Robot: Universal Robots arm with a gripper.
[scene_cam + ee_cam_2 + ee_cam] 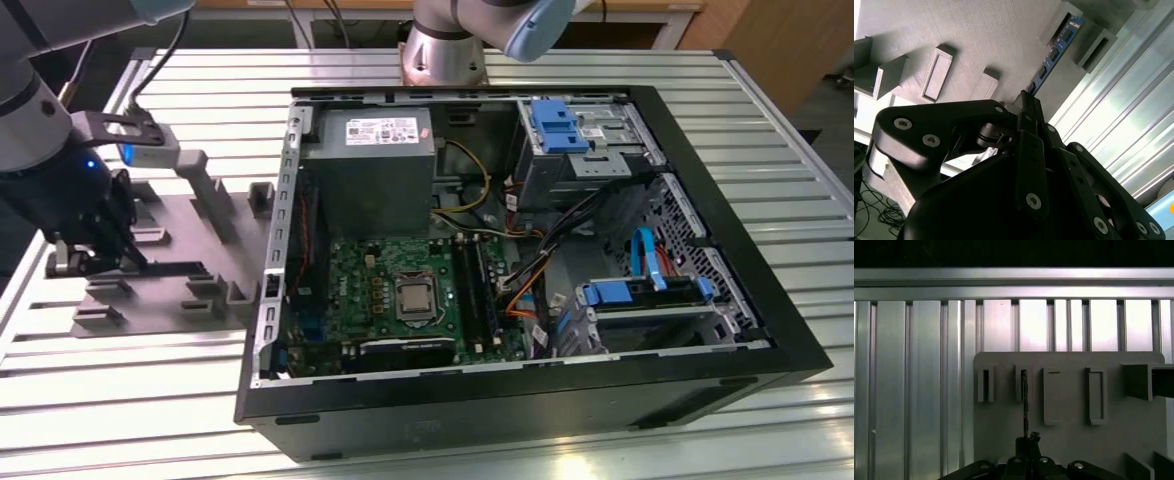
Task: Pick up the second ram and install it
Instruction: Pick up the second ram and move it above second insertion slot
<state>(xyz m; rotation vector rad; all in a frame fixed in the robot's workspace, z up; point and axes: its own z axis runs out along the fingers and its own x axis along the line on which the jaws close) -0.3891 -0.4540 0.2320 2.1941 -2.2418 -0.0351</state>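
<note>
Pick-up step: gripper (1026,102) pinched shut near the middle of the memory stick (1055,52), which is held on edge above the tray (979,40) blocks. Already lifted clear of those blocks.

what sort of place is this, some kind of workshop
Likely a robotics lab bench for computer assembly: an open computer case lies on a slatted metal table, beside a grey tray where the arm's gripper is shut on a memory stick.
</note>
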